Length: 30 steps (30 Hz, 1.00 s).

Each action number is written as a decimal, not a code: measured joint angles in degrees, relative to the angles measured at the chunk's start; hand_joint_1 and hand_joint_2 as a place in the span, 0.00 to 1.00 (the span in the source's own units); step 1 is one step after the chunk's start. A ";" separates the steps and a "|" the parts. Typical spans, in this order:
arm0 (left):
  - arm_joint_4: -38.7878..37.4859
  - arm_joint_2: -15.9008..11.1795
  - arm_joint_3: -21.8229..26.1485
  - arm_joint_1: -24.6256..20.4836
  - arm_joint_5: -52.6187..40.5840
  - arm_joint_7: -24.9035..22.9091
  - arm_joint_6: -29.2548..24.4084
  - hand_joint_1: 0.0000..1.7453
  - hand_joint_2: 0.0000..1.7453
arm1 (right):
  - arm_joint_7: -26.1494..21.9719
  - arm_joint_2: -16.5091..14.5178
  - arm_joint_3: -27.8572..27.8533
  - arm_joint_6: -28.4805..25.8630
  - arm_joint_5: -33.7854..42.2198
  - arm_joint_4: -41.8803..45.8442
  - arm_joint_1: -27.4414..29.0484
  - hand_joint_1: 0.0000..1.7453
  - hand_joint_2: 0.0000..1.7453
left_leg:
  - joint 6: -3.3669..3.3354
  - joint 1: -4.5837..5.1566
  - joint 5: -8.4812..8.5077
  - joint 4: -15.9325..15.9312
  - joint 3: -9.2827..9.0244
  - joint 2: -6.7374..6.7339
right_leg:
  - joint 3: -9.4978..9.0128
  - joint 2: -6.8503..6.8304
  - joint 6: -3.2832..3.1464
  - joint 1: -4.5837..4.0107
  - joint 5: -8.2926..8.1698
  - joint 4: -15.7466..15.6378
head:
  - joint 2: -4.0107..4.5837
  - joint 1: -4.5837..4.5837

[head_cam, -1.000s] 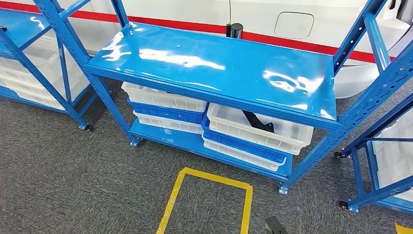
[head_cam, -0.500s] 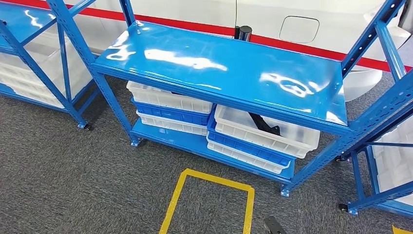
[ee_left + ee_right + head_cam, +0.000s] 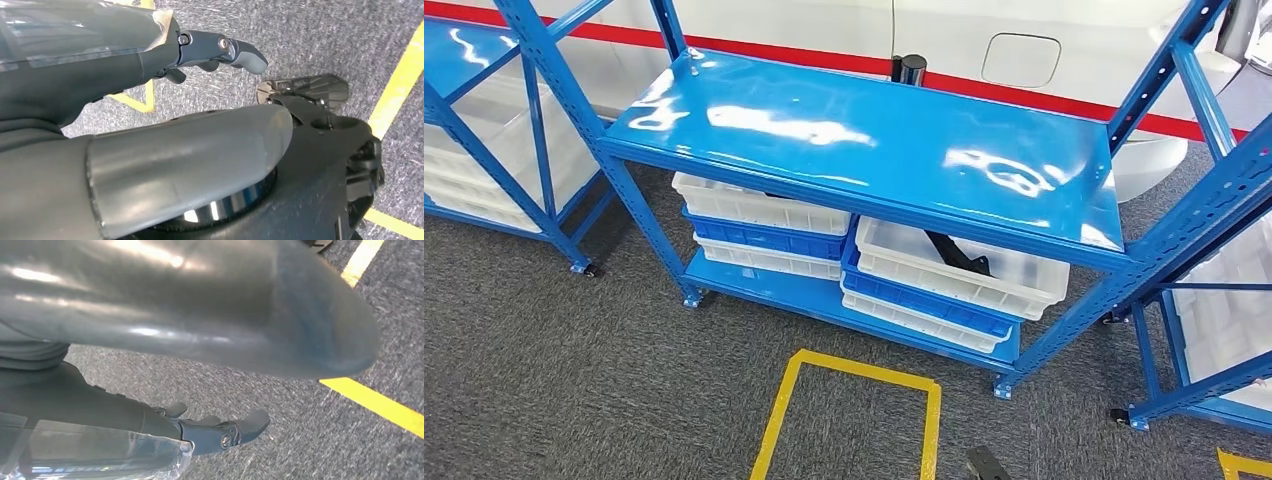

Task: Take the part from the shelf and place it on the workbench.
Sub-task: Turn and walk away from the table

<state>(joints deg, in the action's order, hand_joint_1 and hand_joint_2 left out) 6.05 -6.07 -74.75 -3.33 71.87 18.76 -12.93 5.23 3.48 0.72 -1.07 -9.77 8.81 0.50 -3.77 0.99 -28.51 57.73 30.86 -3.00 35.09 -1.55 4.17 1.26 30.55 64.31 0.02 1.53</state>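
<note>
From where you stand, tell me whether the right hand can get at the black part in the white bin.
Probably not yet: the right hand hangs over the carpet, and the black part lies tucked under the blue shelf board.

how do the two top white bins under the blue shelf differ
The right white bin juts out past the shelf board, so the black part inside it shows; the left white bin sits further under the board, its contents mostly hidden. Both top stacks alternating white and blue bins.
</note>
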 joint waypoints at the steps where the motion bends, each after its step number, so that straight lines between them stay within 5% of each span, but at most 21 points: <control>1: 0.01 0.05 -0.05 0.00 -0.02 -0.02 -0.01 0.00 0.00 | -0.03 0.04 0.00 0.00 0.00 0.01 -0.09 0.00 0.00 | 0.33 0.12 -0.32 0.05 -0.30 -0.37 | -1.68 -0.95 -0.12 -0.15 -1.49 -3.46 | 0.00 -0.01; 3: 0.03 0.08 -0.11 -0.05 -0.04 -0.06 -0.03 0.00 0.00 | -0.07 0.05 0.00 0.00 0.00 0.01 -0.24 0.00 0.00 | 0.96 0.37 -0.82 0.07 -0.77 -1.14 | -2.93 -1.70 -1.04 -0.45 -2.69 -6.17 | 0.00 -0.06; 5: 0.04 0.07 -0.17 -0.20 -0.04 -0.11 -0.05 0.00 0.00 | -0.09 0.00 0.00 0.00 0.00 0.00 -0.24 0.00 0.00 | 1.49 0.26 -1.13 0.01 -1.10 -1.91 | -2.88 -0.49 -1.89 -0.25 -2.88 -6.37 | 0.00 -0.08; 7: 0.05 0.06 -0.22 -0.36 -0.04 -0.12 -0.07 0.00 0.00 | -0.10 -0.04 -0.01 0.00 0.00 0.00 -0.19 0.00 0.00 | 2.29 -0.10 -2.53 1.63 -0.65 -0.65 | -3.03 0.62 -2.58 0.27 -3.08 -6.54 | 0.00 -0.20; 9: 0.09 0.09 -0.28 -0.39 -0.04 -0.10 -0.08 0.00 0.00 | -0.11 -0.03 -0.02 0.00 0.00 0.00 -0.23 0.00 0.00 | 3.13 -0.64 -6.03 7.64 2.09 1.85 | -3.15 1.70 -3.13 0.52 -3.21 -6.58 | 0.00 -0.35; 11: 0.13 0.13 -0.35 -0.30 -0.03 -0.11 -0.08 0.00 0.00 | -0.11 -0.01 -0.02 0.00 -0.02 0.00 -0.26 0.00 0.00 | 3.69 -1.13 -8.76 14.47 5.73 2.84 | -3.11 2.95 -3.36 0.53 -3.23 -6.55 | 0.00 -0.37; 13: 0.19 0.15 -0.42 -0.26 -0.02 -0.13 -0.08 0.00 0.00 | -0.11 -0.01 -0.02 0.00 -0.07 0.00 -0.23 0.00 0.00 | 3.96 -1.53 -7.12 14.70 6.50 3.03 | -3.23 4.38 -3.34 0.57 -3.22 -6.53 | 0.00 -0.37; 16: 0.24 0.14 -0.44 -0.28 0.00 -0.15 -0.15 0.00 0.00 | -0.11 -0.05 -0.02 0.03 -0.15 0.00 -0.31 0.00 0.00 | 3.99 -2.24 -0.85 4.16 2.17 5.87 | -3.36 6.58 -3.09 0.58 -3.20 -6.48 | 0.00 -0.36; 18: 0.26 0.14 -0.44 -0.27 0.07 -0.27 -0.21 0.00 0.00 | -0.12 -0.05 -0.02 0.07 -0.17 0.00 -0.37 0.00 0.00 | 3.82 -2.28 0.25 0.58 0.74 7.79 | -2.99 7.74 -2.40 0.51 -3.32 -6.50 | 0.00 -0.32; 20: 0.28 0.15 -0.45 -0.29 0.13 -0.45 -0.33 0.00 0.00 | -0.22 -0.04 -0.02 0.08 -0.28 0.00 -0.23 0.00 0.00 | 3.21 -1.96 0.36 0.25 0.71 7.01 | -2.56 8.73 -1.43 0.62 -3.61 -6.80 | 0.00 -0.31; 23: 0.31 0.15 -0.46 -0.40 0.15 -0.53 -0.69 0.00 0.00 | -0.47 -0.09 0.03 0.00 -0.46 0.00 -0.11 0.00 0.00 | 1.73 -1.86 1.10 -0.88 0.26 5.12 | -0.50 5.48 -1.13 0.36 -1.84 -3.50 | 0.00 -0.13; 25: 0.31 0.19 -0.46 -0.31 0.15 -0.56 -0.76 0.00 0.00 | -0.58 -0.08 0.04 -0.07 -0.48 0.00 -0.38 0.00 0.00 | 1.27 -1.62 1.17 -1.06 0.24 3.91 | 3.04 2.69 -1.76 0.17 1.64 3.97 | 0.00 0.01; 27: 0.32 0.26 -0.46 -0.19 0.15 -0.68 -0.79 0.00 0.00 | -0.64 -0.07 0.04 -0.10 -0.48 0.00 -0.38 0.00 0.00 | 1.20 -1.44 1.15 -1.04 0.30 2.91 | 5.45 2.22 -1.66 0.15 3.62 9.56 | 0.00 0.01; 28: 0.33 0.28 -0.46 -0.18 0.15 -0.76 -0.81 0.00 0.00 | -0.64 -0.07 0.04 -0.11 -0.48 0.00 -0.29 0.00 0.00 | 1.20 -1.41 1.14 -1.03 0.30 2.57 | 5.11 2.15 -1.30 0.16 3.39 9.42 | 0.00 0.01; 30: 0.37 0.35 -0.46 -0.20 0.15 -0.96 -0.79 0.00 0.00 | -0.64 -0.01 0.04 -0.11 -0.49 0.00 -0.20 0.00 0.00 | 1.30 -1.41 1.11 -0.99 0.18 2.19 | 1.00 1.84 -0.33 0.23 0.94 2.60 | 0.00 0.02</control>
<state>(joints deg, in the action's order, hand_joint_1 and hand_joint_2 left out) 6.42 -5.72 -75.21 -3.54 72.02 17.80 -13.72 4.59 3.47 0.76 -1.19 -10.26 8.81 0.29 -2.47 -0.42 -27.40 56.73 31.04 -0.82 36.08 0.28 3.84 1.50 31.50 66.91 0.02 1.55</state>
